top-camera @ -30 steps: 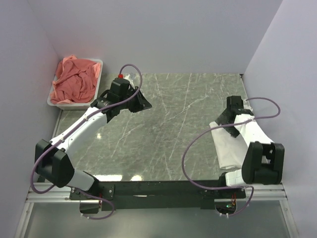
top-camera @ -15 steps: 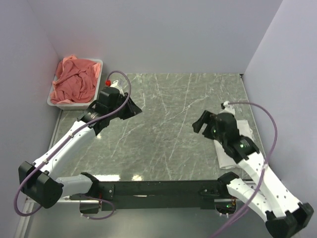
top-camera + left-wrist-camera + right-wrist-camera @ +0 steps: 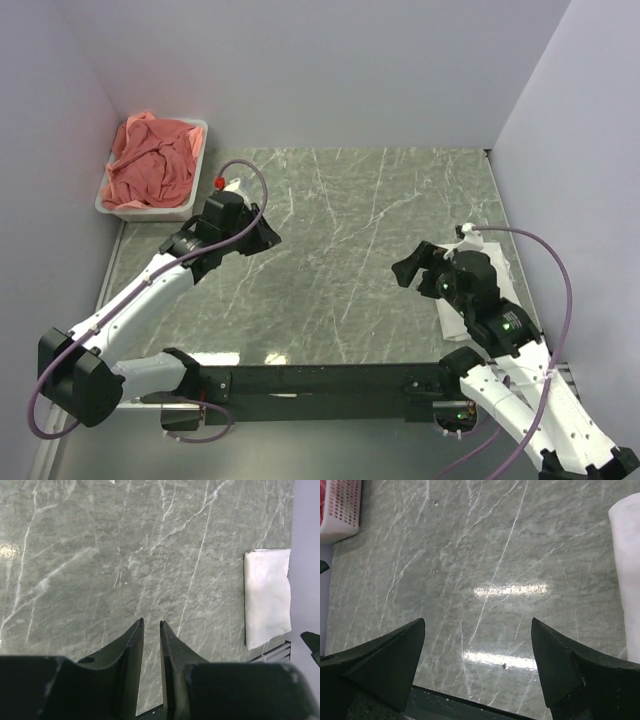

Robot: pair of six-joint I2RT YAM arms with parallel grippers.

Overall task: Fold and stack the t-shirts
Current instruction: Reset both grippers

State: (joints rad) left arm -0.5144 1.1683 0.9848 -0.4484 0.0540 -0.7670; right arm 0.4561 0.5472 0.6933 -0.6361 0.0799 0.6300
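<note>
left hand (image 3: 151,625) slightly parted, right hand (image 3: 477,621) spread wide, both empty; folded white t-shirt (image 3: 267,597) hugs the 3 o'clock edge of the bench (image 3: 350,220).

The grey marbled desk (image 3: 360,230) carried a folded white t-shirt (image 3: 267,595) just to the right of the right fingers (image 3: 560,660). A white tub (image 3: 108,205) sat beyond and left of the left fingers (image 3: 131,655).

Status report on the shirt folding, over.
Left gripper narrowly open, empty. Right gripper wide open, empty. White shirt folded at right edge; pink shirts heaped in tub. Nothing in the way.
</note>
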